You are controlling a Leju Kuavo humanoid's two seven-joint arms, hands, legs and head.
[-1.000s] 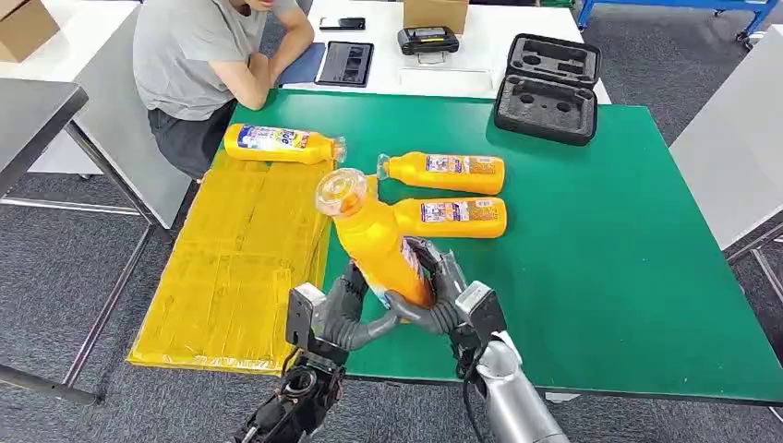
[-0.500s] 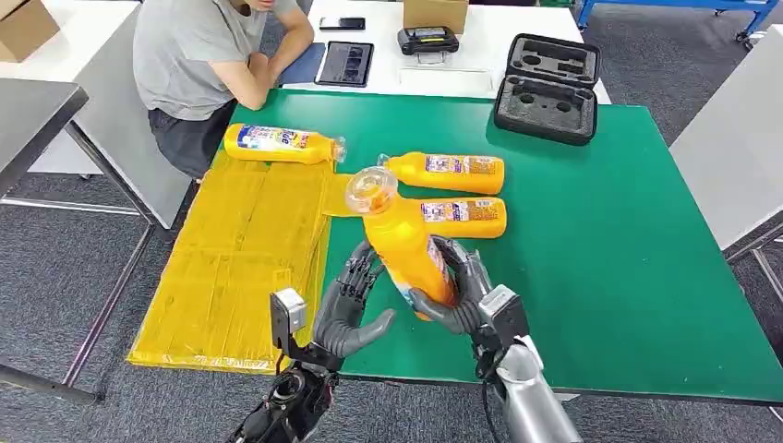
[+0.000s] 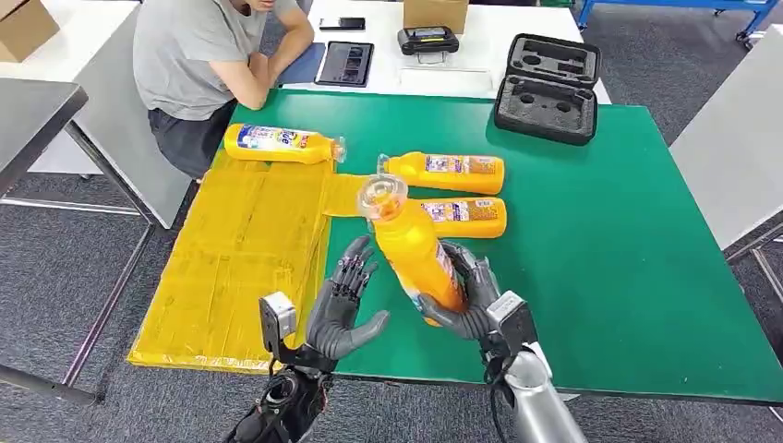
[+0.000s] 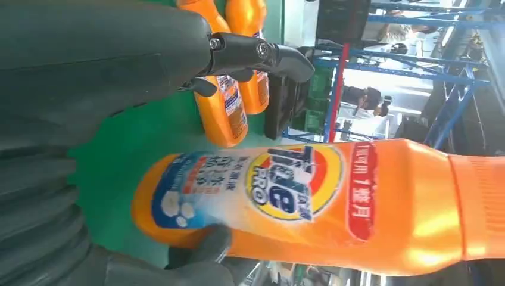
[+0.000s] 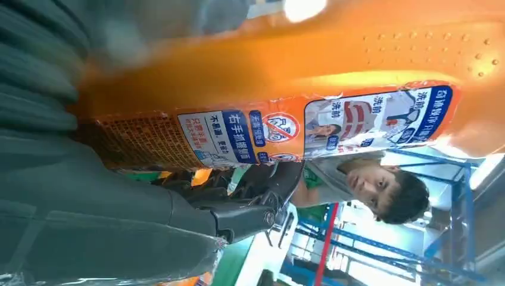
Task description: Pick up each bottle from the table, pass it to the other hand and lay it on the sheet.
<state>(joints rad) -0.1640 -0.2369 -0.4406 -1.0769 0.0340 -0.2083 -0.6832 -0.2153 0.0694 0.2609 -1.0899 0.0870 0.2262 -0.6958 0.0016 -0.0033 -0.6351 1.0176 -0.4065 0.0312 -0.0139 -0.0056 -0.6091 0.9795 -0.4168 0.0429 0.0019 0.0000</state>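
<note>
Fingers of the right hand (image 3: pixel 464 300) wrap the lower body of an orange bottle (image 3: pixel 417 254), held tilted above the green table (image 3: pixel 628 268) near the lower centre of the frame, its clear cap (image 3: pixel 382 196) leaning toward the upper left. Just left of it the left hand (image 3: pixel 343 305) is spread, fingers apart, holding nothing and not quite touching the bottle as far as I can tell.

The bottle looks like stiff, smooth plastic, probably full and fairly heavy, so slippery under those hard fingers; I would take it around the label (image 4: pixel 262 187) at mid-body, not the narrow neck.

Two more bottles (image 3: pixel 445 173) lie on the table behind, and another bottle (image 3: pixel 280 144) rests at the top edge of the yellow sheet (image 3: pixel 235 258), in the left half of the frame. A seated person (image 3: pixel 208 65) leans at the upper left.

The right fingers behind the bottle are hidden, but the right wrist view clearly shows the bottle's label close up, against the hand.
</note>
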